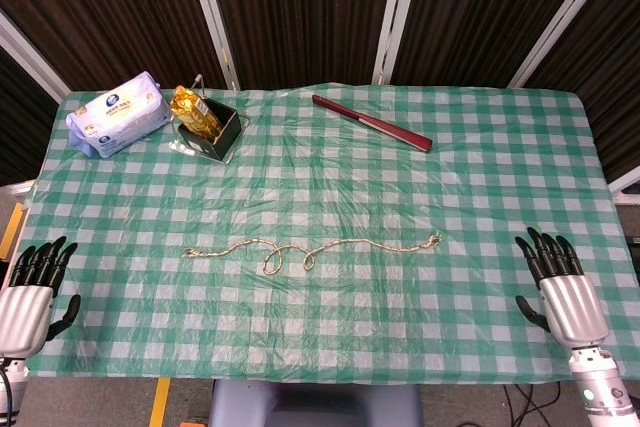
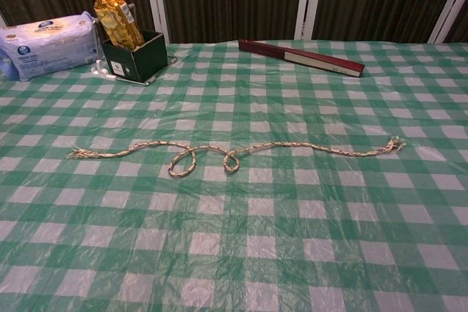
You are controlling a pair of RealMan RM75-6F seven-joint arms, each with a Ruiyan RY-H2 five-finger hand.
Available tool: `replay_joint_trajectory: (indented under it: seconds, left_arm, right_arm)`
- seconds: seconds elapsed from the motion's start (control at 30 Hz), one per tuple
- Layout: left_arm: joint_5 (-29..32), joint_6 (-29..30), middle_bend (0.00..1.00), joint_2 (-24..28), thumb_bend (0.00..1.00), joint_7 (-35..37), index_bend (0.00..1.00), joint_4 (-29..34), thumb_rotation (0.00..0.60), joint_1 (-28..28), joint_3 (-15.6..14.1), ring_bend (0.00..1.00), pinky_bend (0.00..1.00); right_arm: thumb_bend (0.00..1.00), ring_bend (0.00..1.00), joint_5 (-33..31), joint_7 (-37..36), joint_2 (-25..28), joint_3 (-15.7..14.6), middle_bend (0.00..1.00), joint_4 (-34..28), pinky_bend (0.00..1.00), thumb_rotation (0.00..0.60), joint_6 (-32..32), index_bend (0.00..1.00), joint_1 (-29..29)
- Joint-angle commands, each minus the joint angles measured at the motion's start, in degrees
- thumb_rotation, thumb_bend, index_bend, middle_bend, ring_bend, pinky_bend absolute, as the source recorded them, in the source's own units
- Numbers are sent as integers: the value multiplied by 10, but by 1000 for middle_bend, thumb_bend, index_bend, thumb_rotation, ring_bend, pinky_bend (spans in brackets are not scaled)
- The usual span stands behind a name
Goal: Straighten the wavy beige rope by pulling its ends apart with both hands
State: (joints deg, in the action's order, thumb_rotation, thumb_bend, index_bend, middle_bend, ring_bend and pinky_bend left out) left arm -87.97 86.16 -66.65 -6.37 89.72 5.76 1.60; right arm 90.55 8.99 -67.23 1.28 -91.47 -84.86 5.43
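Nothing gripped yet; I'm parked wide of the ends.
Wavy beige rope [image 1: 312, 249] lies mid-frame; left hand [image 1: 30, 292] and right hand [image 1: 560, 285] spread empty at bottom corners.

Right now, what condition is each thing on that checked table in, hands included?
rope: untouched, lying wavy with two small loops near its middle.
left hand: open, at the table's edge, holding nothing.
right hand: open, at the opposite edge, holding nothing.
folded fan: closed, lying flat.
dark box: open-topped, a gold packet standing in it.
wipes pack: lying on the table beside the box.
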Motion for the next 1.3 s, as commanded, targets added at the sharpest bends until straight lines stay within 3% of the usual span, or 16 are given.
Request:
replay_joint_trajectory:
  seconds: [0.03,0.1,0.2,0.37,0.57,0.87,1.13,1.3]
  left_arm:
    - [-6,-9,0,-3,464,2,0,-1,600,7,-1,0,4]
    - [-43,-42,0,-21,463,41,0,-12,600,37,-10,0,5]
    - [-50,-95,0,-35,463,29,0,-17,600,73,-9,0,5]
    - [12,-244,0,-29,461,22,0,27,600,147,7,0,5]
    - [64,-308,0,-76,461,-10,4,4,600,202,36,0,5]
    - [37,-300,0,-202,461,38,315,-160,600,244,41,0,32]
    - [30,-272,0,-265,458,63,375,-260,600,252,38,0,32]
    - [18,-258,0,-278,460,74,396,-293,600,256,30,0,32]
  right_arm:
    - [348,0,2,4,-4,3,0,4,0,600,-9,0,-2]
    - [348,0,14,-2,-8,3,0,9,0,600,-26,0,-6]
    - [349,0,26,-6,-11,-1,0,16,0,600,-33,0,-8]
    - [348,0,35,-4,-14,-4,0,18,0,600,-46,0,-14]
    - [348,0,52,1,-16,-8,0,18,0,600,-68,0,-23]
    - [349,0,53,7,-21,-8,0,23,0,600,-60,0,-21]
    - [348,0,45,10,-19,-7,0,22,0,600,-50,0,-20]
    - [349,0,41,11,-17,-7,0,20,0,600,-47,0,-21]
